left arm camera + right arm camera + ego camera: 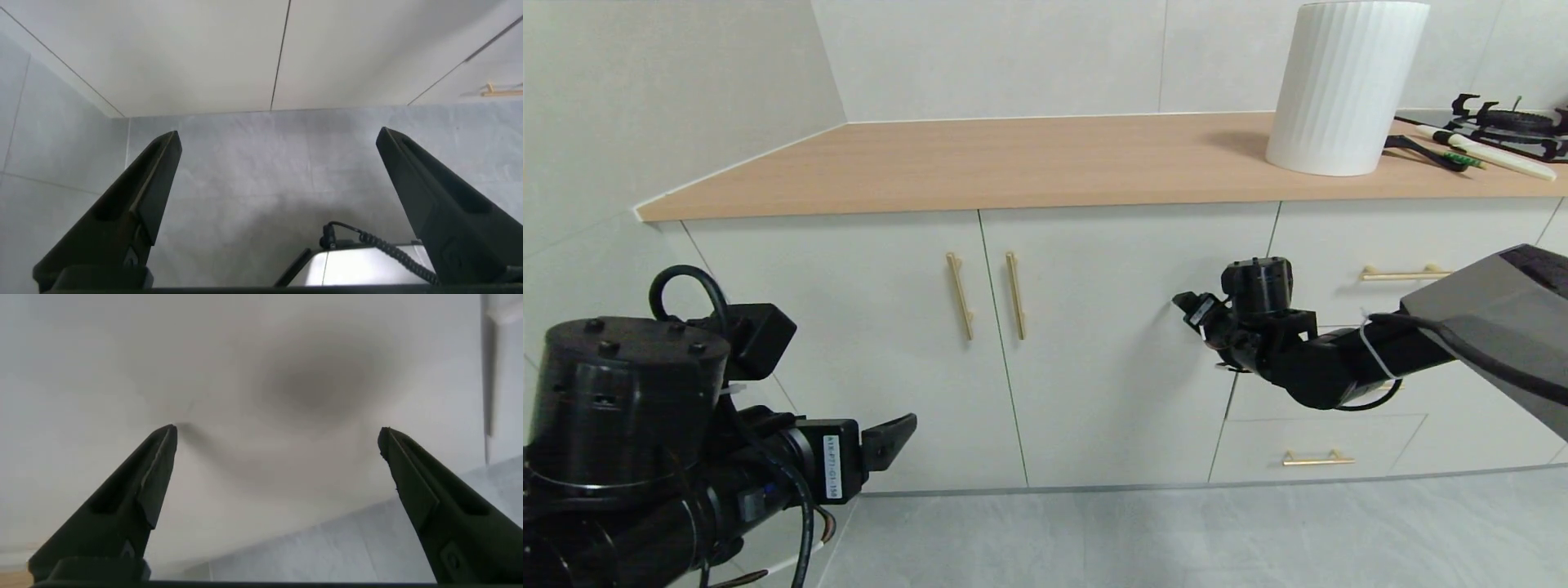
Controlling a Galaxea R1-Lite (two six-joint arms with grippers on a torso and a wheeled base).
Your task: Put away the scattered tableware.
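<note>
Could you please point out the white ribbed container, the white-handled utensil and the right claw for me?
white ribbed container [1343,90], head view, middle of its ribbed side.
white-handled utensil [1491,153], head view, middle of its handle.
right claw [275,433], right wrist view, midway between its open fingertips.

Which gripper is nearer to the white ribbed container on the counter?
Right. The right gripper hangs before the cabinet door, below the white ribbed container and toward its left. The left gripper is low at the far left, much farther away.

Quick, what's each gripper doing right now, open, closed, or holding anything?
Left gripper: open, holding nothing.
Right gripper: open, holding nothing.
</note>
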